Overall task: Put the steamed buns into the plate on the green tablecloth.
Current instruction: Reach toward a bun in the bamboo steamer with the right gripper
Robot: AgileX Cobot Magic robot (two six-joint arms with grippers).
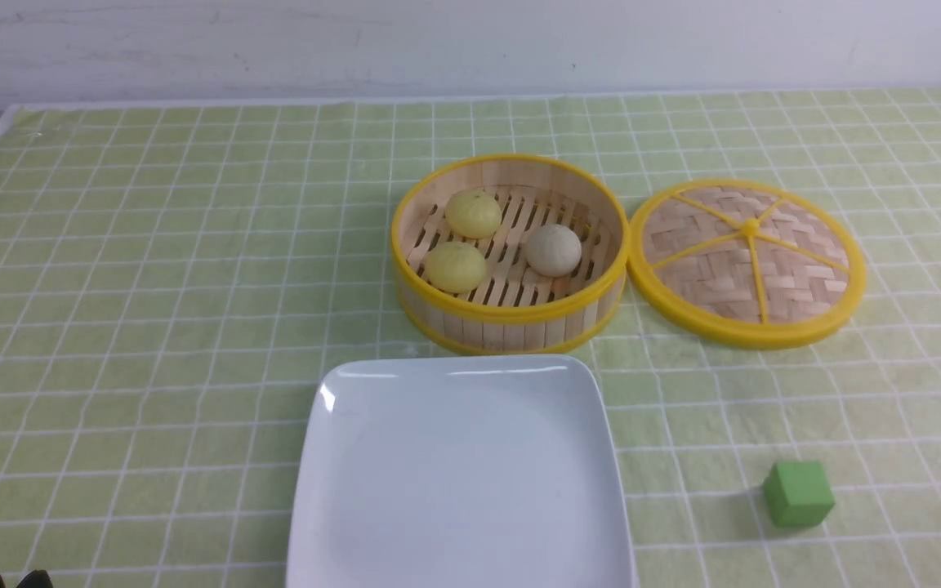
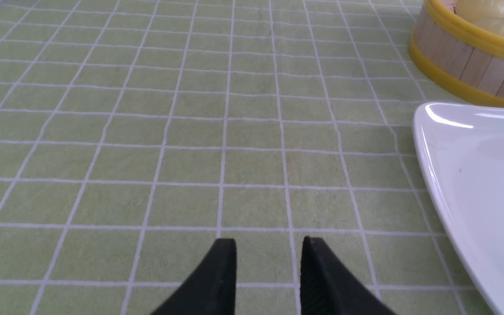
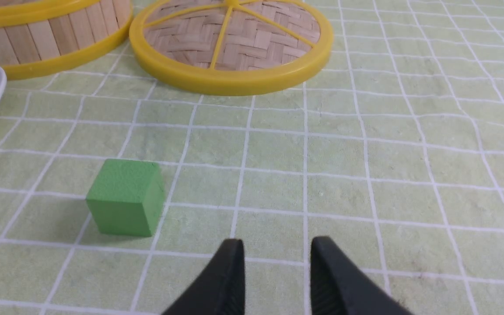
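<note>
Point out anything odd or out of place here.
Only the green cube stands out: it sits alone on the tablecloth, right of the plate, unrelated to the food. Nothing looks spilled or damaged.

**Inspector:** Classification of the premises?

**Assessor:** A staged tabletop bench, lab-type rather than a working kitchen. The green tablecloth point(image 1: 152, 327) covers the surface, with a bare white wall point(image 1: 470, 41) at twelve o'clock.

**Inspector:** Supporting evidence?

**Assessor:** The bamboo steamer point(image 1: 511, 314) and plate point(image 1: 462, 490) are laid out like props. A plain green cube point(image 1: 797, 492) sits at four o'clock of the plate.
</note>
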